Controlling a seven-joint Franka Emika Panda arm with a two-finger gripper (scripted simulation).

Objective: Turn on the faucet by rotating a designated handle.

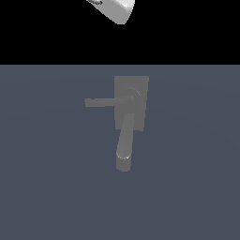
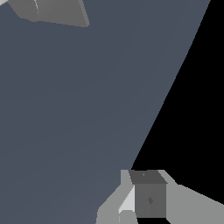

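The dull grey faucet (image 1: 131, 101) lies on the blue-grey floor in the middle of the exterior view, on a flat rectangular base plate (image 1: 140, 84). Its thin bar handle (image 1: 101, 102) sticks out from a small round hub toward the exterior view's left. The thick spout (image 1: 124, 145) runs toward the viewer. Only a white piece of my arm (image 1: 115, 9) shows at the top edge, far above the faucet. In the wrist view my gripper (image 2: 140, 201) is at the picture's edge, with light grey finger parts showing on both sides of a dark block and nothing visibly held. A corner of the faucet (image 2: 48, 13) is well away from it.
The blue-grey floor (image 1: 47, 187) spreads flat around the faucet in the exterior view. Beyond its far edge (image 1: 187, 64) there is only black background.
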